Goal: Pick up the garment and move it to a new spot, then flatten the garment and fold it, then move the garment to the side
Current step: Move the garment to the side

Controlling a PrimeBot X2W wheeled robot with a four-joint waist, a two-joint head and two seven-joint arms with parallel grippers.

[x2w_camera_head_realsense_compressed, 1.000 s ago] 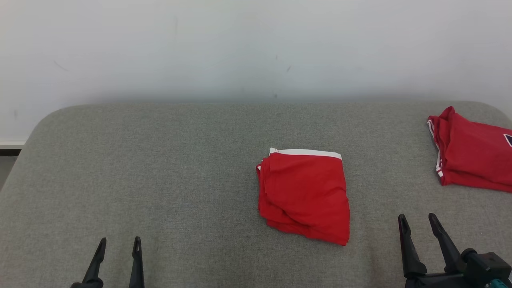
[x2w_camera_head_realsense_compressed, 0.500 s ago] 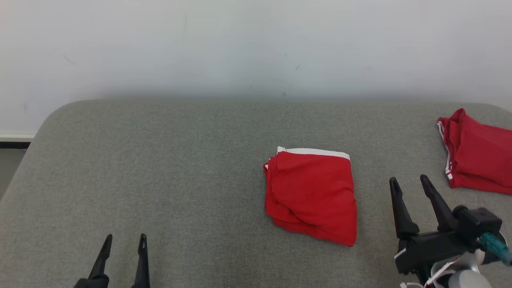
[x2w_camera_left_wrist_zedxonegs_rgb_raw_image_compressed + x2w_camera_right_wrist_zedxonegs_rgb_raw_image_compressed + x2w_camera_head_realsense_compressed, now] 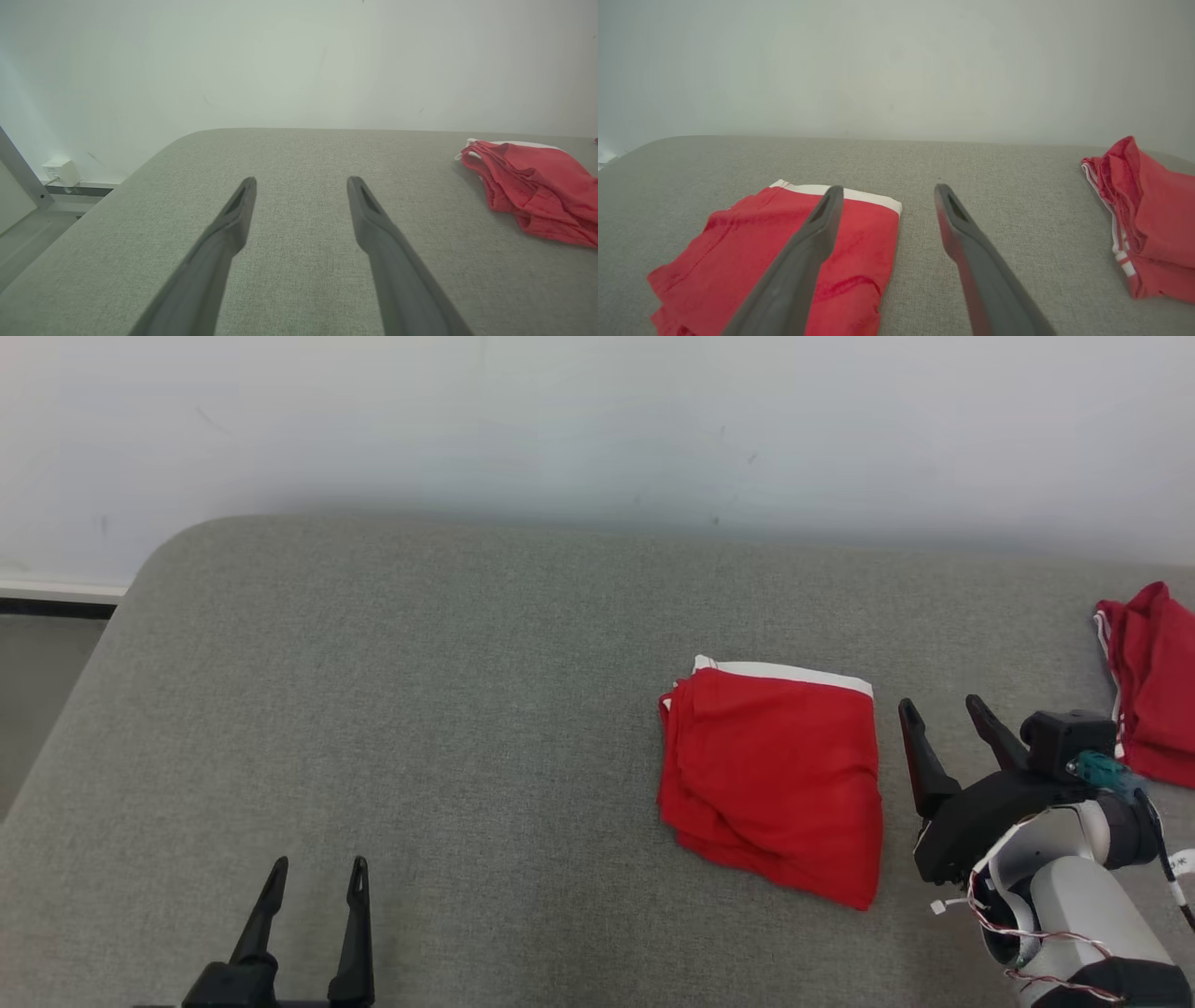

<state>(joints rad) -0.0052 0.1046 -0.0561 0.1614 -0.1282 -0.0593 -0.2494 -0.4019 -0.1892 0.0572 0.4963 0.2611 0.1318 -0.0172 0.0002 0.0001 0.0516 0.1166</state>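
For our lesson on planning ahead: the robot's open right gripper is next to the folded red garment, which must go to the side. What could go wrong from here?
1. The right gripper stands open beside the folded garment, whose edges show stacked layers; pinching only the top ones may undo the fold.
2. A second red garment lies close on the right; sliding that way could bump it.

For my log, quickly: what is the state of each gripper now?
Left gripper: open, holding nothing.
Right gripper: open, holding nothing, near the folded red garment.
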